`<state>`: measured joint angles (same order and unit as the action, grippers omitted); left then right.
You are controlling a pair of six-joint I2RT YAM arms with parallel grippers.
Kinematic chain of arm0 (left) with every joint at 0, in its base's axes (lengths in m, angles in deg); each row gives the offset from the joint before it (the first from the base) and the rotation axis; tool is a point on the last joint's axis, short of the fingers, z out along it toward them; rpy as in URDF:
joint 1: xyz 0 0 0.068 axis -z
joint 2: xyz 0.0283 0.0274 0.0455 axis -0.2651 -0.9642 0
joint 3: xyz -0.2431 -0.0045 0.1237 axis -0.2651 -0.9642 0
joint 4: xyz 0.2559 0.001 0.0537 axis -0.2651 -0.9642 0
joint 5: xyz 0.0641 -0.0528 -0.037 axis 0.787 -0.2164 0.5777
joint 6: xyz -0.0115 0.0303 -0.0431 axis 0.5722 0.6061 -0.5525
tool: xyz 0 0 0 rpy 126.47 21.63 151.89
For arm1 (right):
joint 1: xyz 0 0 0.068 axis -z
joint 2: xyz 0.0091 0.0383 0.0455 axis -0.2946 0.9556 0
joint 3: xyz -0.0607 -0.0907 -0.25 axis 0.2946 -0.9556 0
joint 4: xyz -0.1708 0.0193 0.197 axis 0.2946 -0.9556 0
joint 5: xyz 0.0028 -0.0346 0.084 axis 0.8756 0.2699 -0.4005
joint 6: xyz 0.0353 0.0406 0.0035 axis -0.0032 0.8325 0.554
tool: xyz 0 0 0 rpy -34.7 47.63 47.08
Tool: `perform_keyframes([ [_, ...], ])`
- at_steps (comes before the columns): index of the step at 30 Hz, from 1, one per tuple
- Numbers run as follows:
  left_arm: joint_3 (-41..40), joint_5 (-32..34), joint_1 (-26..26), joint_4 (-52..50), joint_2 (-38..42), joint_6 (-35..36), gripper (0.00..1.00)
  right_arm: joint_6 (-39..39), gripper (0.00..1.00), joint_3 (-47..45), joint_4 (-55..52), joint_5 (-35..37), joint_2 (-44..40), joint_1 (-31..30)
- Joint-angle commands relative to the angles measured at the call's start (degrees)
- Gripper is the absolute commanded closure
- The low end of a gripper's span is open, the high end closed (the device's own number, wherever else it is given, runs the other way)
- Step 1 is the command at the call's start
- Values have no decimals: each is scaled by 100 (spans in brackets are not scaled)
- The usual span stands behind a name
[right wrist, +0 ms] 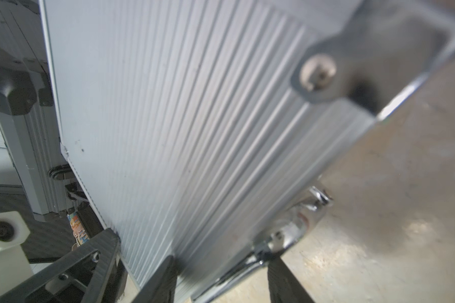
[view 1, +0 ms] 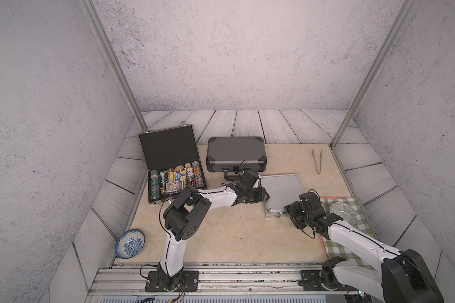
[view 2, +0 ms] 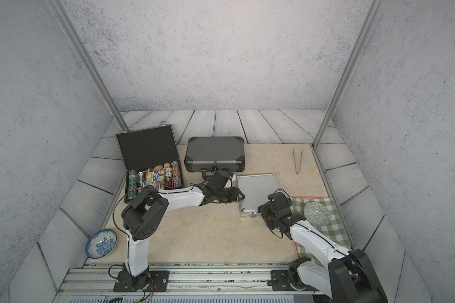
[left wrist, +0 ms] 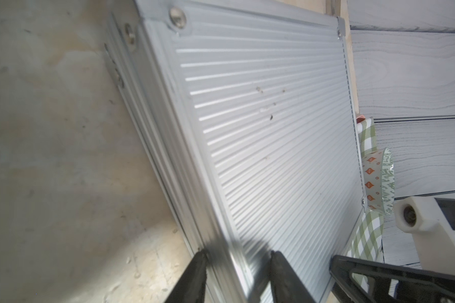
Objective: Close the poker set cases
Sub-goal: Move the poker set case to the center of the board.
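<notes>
The small silver case [view 1: 283, 189] lies flat with its lid down at the middle right of the mat. My left gripper [view 1: 264, 195] is shut on its left edge, one finger on the ribbed lid [left wrist: 260, 118] and the other against the side. My right gripper [right wrist: 221, 262] stands open astride the front edge, with the chrome handle [right wrist: 297, 228] between its fingers. The dark-grey ribbed case [view 1: 235, 152] sits closed behind. At the left, the black textured case [view 1: 168, 147] stands open, its lid upright and chips and cards [view 1: 176, 181] showing inside.
Wooden tongs [view 1: 317, 161] lie at the back right. A green checked cloth [view 1: 352, 236] with a patterned bowl [view 1: 344, 212] sits just right of the silver case. A blue floral bowl [view 1: 130, 243] leans at the front left. Metal posts [view 1: 344, 131] mark the back corners.
</notes>
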<state>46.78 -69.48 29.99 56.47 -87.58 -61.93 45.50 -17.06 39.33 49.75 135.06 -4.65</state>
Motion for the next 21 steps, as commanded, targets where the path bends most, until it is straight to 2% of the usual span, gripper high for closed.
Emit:
perform_keyframes([
  [1,168,-32,-23,-322,-311,241,58,-49,44,62,-322,426,63,50],
  [11,704,-64,-181,-581,-570,410,57,-665,51,371,-723,1100,151,121],
  [21,1403,-175,-315,-849,-939,593,57,-788,52,463,-503,1013,505,146],
])
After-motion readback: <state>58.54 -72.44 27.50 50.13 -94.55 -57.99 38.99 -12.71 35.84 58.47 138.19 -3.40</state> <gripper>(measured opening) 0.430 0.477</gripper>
